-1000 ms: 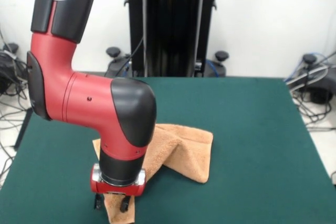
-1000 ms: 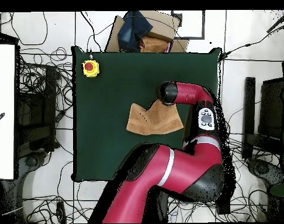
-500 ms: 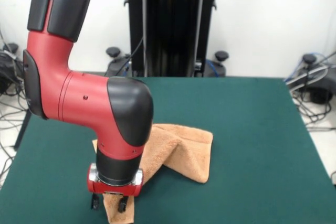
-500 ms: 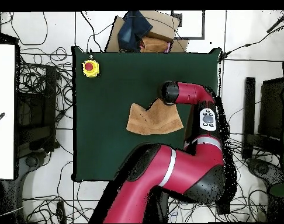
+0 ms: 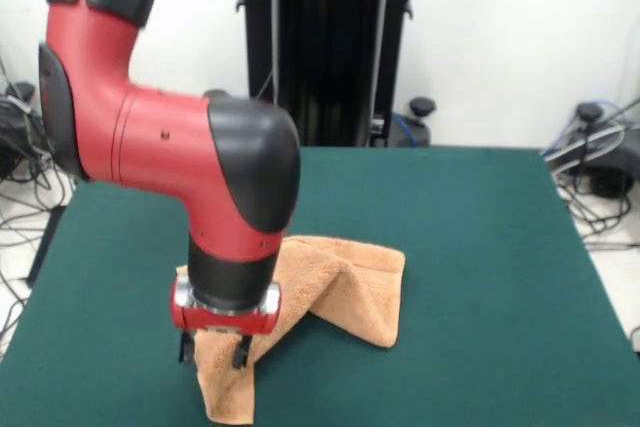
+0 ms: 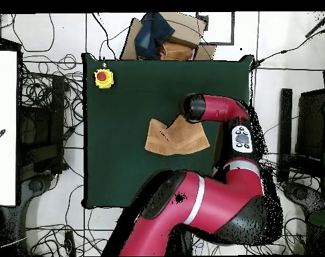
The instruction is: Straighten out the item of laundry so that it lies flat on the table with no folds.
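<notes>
Towel folded, peaked, rumpled.

The red and black arm bends at its elbow and points its wrist straight down over the near corner of the towel. The gripper has its two dark fingers parted astride the cloth.

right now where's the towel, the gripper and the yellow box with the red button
towel [image 5: 352,277]: front view, raised fold.
gripper [image 5: 213,352]: front view, fingertips astride the towel.
yellow box [image 6: 103,78]: overhead view, red button on top.
</notes>
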`<action>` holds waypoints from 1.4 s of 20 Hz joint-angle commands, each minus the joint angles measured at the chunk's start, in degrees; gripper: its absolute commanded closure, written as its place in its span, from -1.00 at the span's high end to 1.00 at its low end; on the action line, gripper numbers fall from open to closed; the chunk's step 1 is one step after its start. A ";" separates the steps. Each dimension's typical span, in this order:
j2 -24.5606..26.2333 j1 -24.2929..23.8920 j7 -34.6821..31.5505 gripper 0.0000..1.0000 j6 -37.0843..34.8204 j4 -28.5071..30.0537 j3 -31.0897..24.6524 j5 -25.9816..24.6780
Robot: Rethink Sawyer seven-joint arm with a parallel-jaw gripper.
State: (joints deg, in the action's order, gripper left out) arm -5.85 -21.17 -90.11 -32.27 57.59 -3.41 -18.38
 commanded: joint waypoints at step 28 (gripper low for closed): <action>-7.24 8.56 -9.06 1.00 -9.32 16.16 4.37 1.63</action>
State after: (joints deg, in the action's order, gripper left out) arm -16.60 -13.81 -90.11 -34.60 70.60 0.17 -18.17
